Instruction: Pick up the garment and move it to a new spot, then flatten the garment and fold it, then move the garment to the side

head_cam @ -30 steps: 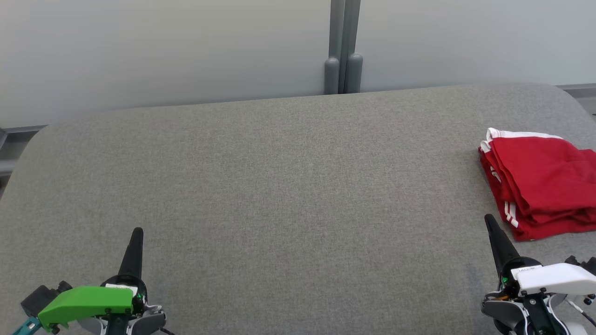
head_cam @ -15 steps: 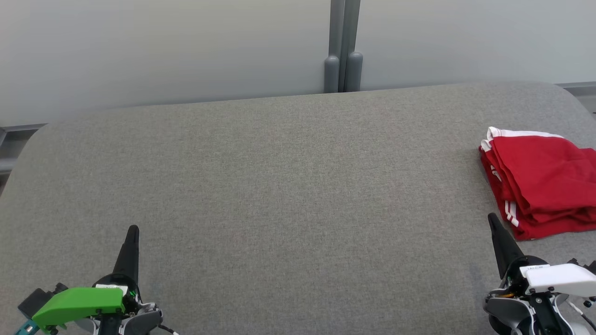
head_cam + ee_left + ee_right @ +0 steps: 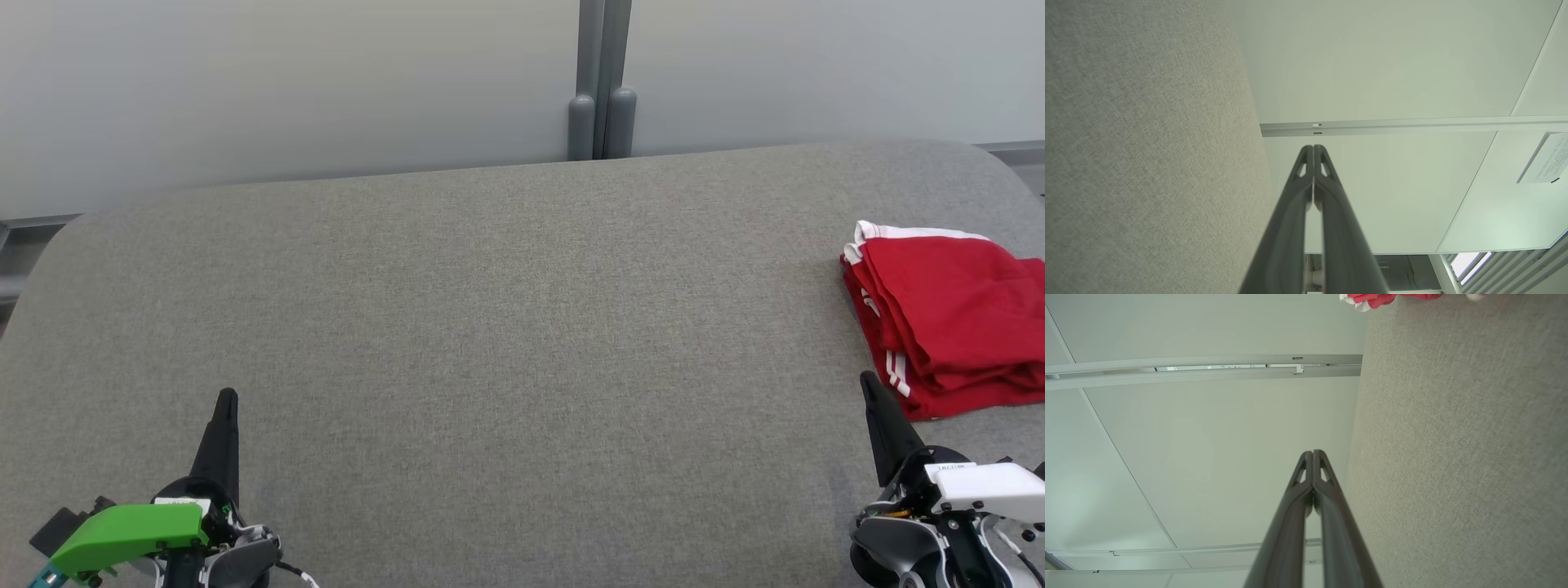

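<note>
The grey fabric-covered table [image 3: 506, 327] takes up most of the head view, with rounded far corners and a fine even weave. Beyond the table's far edge stands a pale wall [image 3: 286, 90] of 2 smooth panels, joined by a grey post [image 3: 602, 98] behind the middle of that edge. The red garment [image 3: 947, 310] lies folded at the table's right side, about midway between its far and near edges, and the picture's right border cuts it off. Its long axis runs from the table's far edge toward its near edge, slanting slightly; the stacked folds face the table's middle, a white-trimmed corner points to the far left, and 2 short white stripes show at its near left end. At the table's near left corner the left gripper [image 3: 226, 398] points toward the far edge, fingers pressed together tip to tip. At the near right corner the right gripper [image 3: 867, 380] does likewise – fingers closed on each other, the tip just beside the garment's near end.
</note>
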{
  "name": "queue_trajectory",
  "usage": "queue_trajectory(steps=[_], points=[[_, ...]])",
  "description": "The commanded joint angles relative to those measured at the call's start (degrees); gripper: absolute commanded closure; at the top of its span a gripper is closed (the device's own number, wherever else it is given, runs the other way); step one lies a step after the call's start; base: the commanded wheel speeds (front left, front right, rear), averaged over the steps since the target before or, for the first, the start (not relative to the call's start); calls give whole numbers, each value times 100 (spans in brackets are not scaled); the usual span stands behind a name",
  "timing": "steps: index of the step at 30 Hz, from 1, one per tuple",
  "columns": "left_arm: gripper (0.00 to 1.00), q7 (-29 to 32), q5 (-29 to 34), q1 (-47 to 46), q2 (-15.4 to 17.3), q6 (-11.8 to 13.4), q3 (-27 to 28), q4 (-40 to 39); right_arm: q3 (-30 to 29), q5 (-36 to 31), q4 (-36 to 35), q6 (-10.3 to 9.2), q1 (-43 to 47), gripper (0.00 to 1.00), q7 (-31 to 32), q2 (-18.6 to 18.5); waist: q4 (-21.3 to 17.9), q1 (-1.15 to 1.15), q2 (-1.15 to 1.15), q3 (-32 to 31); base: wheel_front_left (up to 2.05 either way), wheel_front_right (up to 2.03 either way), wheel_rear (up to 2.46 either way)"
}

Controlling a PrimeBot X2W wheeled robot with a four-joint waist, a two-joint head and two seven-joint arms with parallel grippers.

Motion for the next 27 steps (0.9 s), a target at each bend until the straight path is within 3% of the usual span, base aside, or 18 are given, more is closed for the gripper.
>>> queue_trajectory(steps=[1, 27], points=[[100, 26, -32, -80, -3, -34, 26, -5, -15, 18, 11, 4, -28, 100, 7, 8, 0, 0, 0, 0, 0, 0, 0], [100, 30, -10, -80, -13, -30, 41, -5, -56, -30, 14, 4, -34, 100, 49, 32, 0, 0, 0, 0, 0, 0, 0]])
